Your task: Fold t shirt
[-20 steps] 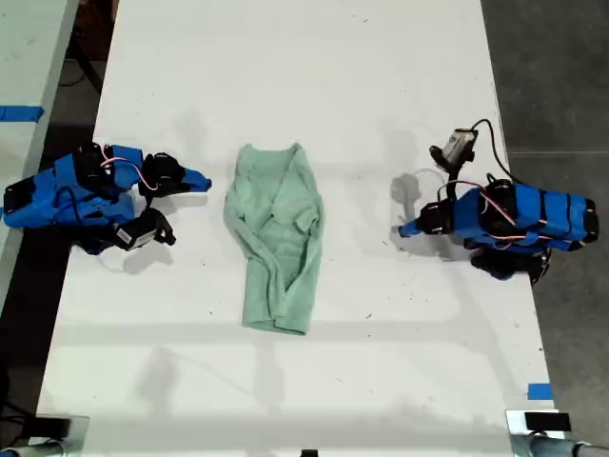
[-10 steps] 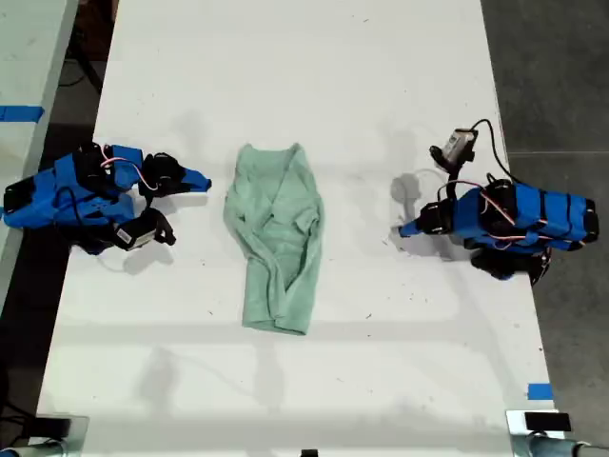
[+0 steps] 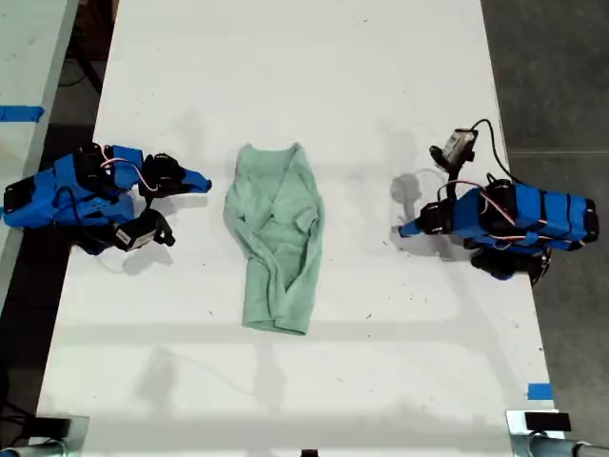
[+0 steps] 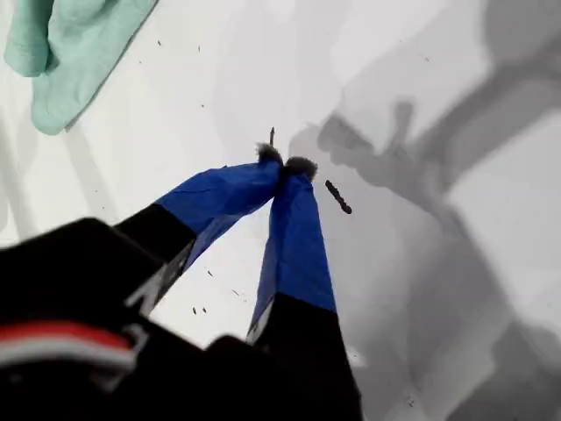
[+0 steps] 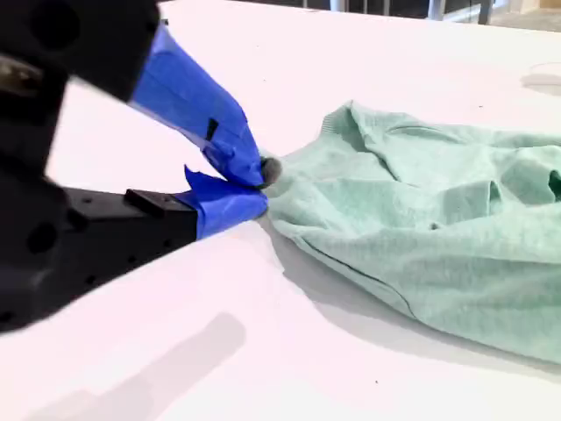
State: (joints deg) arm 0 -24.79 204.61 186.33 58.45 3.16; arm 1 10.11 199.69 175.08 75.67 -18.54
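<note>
Mint-green and wrinkled, the t shirt (image 3: 274,240) lies in a narrow bundle on the white table (image 3: 304,76), its neck opening at the end toward the top of the exterior view. It sits between my two grippers — apart from both in that view.

My first gripper (image 4: 282,166) has its blue-taped tips pressed together with nothing between them, hovering over bare table; only a corner of the shirt shows off to one side, well away from the tips. In the exterior view it is the arm on the right (image 3: 411,228), its tip aimed at the shirt.

My second gripper (image 5: 257,186) also has its jaws closed, tips meeting just beside the shirt's edge near the collar — whether they touch the cloth I cannot tell. In the exterior view it sits on the left (image 3: 198,180).
</note>
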